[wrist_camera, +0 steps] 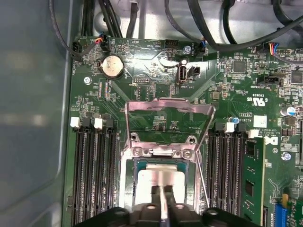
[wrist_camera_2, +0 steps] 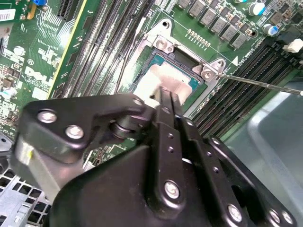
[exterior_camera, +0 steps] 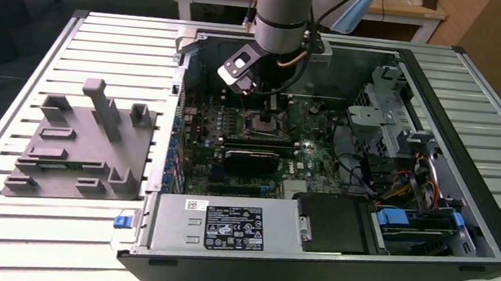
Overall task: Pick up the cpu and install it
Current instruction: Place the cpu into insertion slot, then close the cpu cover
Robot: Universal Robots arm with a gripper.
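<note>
The cpu [wrist_camera_2: 154, 78], a pale silvery square chip, lies flat in the open socket on the green motherboard [wrist_camera: 156, 71]. The same cpu [wrist_camera: 147, 182] sits just below the raised metal load plate [wrist_camera: 168, 111]. My gripper [wrist_camera_2: 163, 93] hangs straight over the chip's middle with its two black fingers slightly apart. Their tips are at or just above the chip's top, and nothing is between them. In the exterior view the gripper [exterior_camera: 269, 105] reaches down inside the computer case over the socket [exterior_camera: 270, 124].
A grey plastic fixture block [exterior_camera: 80, 144] with upright posts stands on the slatted table at the exterior view's left. Memory slots [wrist_camera: 92, 170] flank the socket. The power supply [exterior_camera: 225, 226], drive cage [exterior_camera: 386, 118] and case walls close in around the board.
</note>
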